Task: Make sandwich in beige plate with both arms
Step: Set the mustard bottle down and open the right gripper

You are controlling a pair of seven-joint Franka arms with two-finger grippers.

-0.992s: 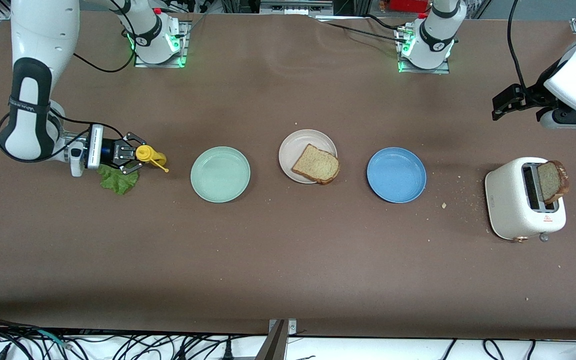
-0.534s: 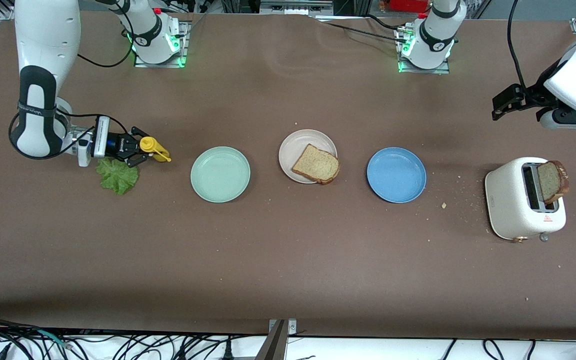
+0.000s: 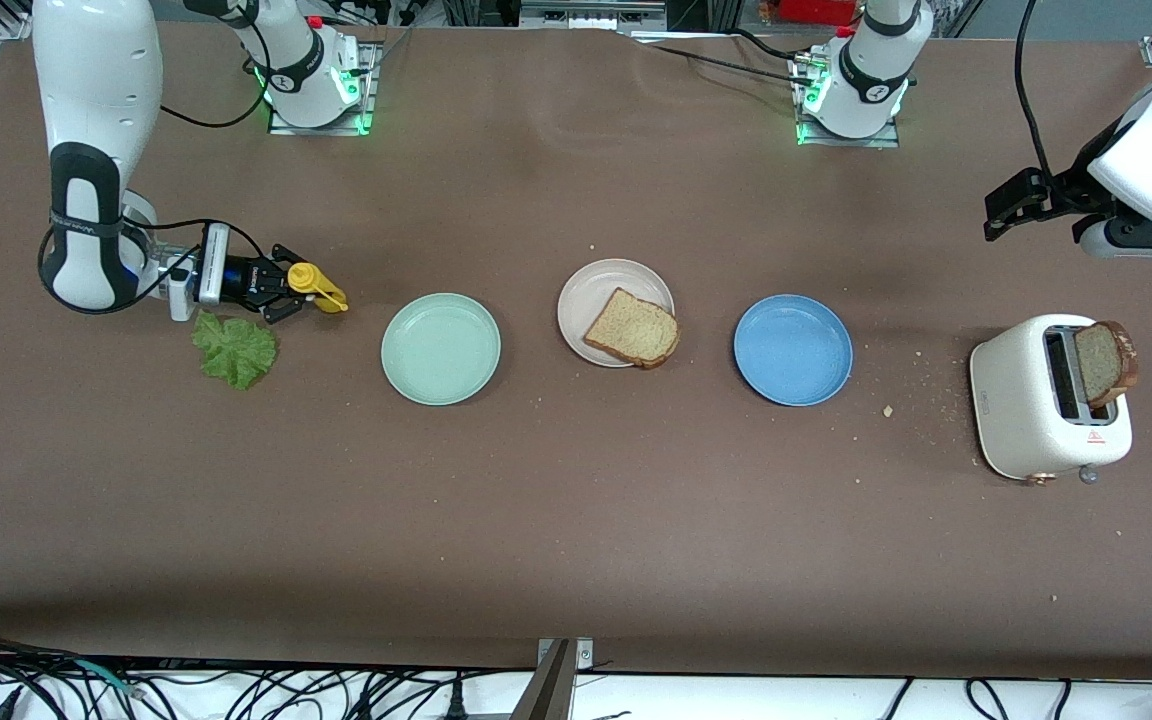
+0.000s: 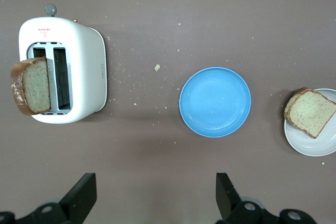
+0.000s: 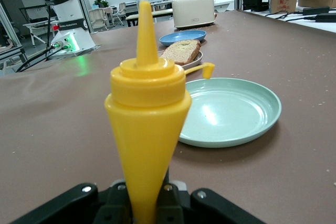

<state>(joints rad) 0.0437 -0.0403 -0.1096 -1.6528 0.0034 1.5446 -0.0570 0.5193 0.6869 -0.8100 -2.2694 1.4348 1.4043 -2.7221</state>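
brown table [image 3: 576,520], beige plate [image 3: 591,285] well apart from right gripper [image 3: 288,290] clamped on yellow bottle [image 3: 314,288]

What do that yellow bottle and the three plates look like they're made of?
The yellow bottle, clamped in the right gripper, looks like soft squeeze plastic: smooth and evenly coloured, with a moulded nozzle. The mint plate, beige plate and blue plate look like matte plastic or melamine, with a soft sheen; glazed ceramic can't be excluded.

front: high, overhead | wrists: close | shared: blue plate [image 3: 792,349]
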